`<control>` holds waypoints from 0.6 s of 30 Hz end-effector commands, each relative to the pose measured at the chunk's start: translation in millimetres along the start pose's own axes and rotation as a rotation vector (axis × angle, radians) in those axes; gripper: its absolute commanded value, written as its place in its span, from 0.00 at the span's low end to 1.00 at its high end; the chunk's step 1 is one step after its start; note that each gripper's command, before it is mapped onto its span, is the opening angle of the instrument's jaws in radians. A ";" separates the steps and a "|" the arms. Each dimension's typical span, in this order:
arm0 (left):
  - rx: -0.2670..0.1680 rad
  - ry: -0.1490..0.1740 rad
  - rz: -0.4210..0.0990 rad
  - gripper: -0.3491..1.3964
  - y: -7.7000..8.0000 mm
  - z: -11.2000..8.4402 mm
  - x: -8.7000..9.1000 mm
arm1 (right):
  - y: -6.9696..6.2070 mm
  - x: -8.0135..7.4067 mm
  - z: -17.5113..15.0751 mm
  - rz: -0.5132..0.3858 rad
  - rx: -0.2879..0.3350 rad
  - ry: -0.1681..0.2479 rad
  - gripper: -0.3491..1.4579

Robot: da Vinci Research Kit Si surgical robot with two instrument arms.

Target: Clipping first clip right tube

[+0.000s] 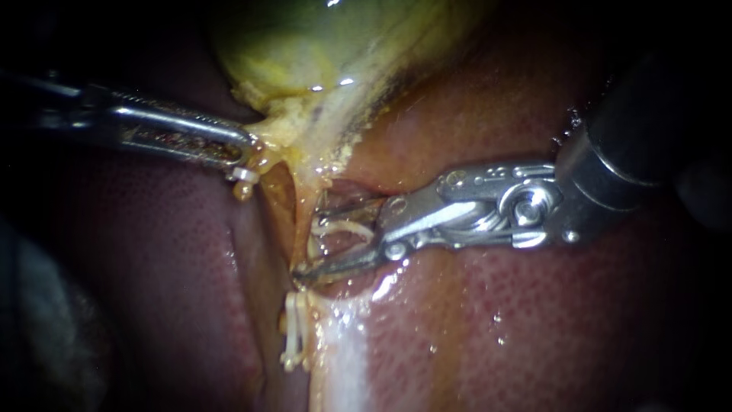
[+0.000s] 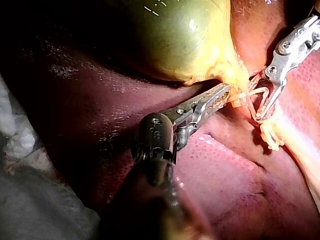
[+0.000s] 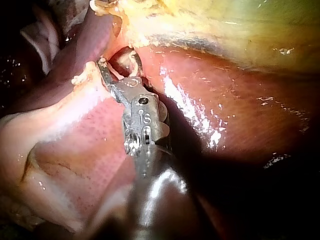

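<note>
The green-yellow gallbladder (image 1: pixel 305 46) (image 2: pixel 175 35) narrows to a yellow neck. My left instrument (image 1: pixel 248 155) (image 2: pixel 225 93) is shut on the yellow tissue at that neck and holds it toward the left. Below the neck a pale open clip lies over a small red hollow. My right instrument (image 1: pixel 316 240) (image 2: pixel 256 98) (image 3: pixel 119 61) comes in from the right. Its jaws stand open, holding this clip between them.
Red liver (image 1: pixel 534 320) (image 2: pixel 225 180) (image 3: pixel 225 110) lies all around. Closed pale clips sit just below the right instrument's lower jaw. A yellow strand (image 1: pixel 301 221) runs down from the neck. White cloth (image 2: pixel 20 150) lies behind my left instrument.
</note>
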 end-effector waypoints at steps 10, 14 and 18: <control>0.000 0.000 0.000 0.00 0.0 0.0 -0.1 | -0.4 -0.5 -2.3 0.002 0.054 0.067 0.47; 0.000 0.000 0.000 0.00 0.0 0.0 -0.1 | -0.6 -0.5 -3.4 -0.003 0.076 0.079 0.47; 0.000 0.000 0.000 0.00 0.0 -0.1 -0.1 | -0.8 -0.5 -4.0 0.021 0.105 0.101 0.47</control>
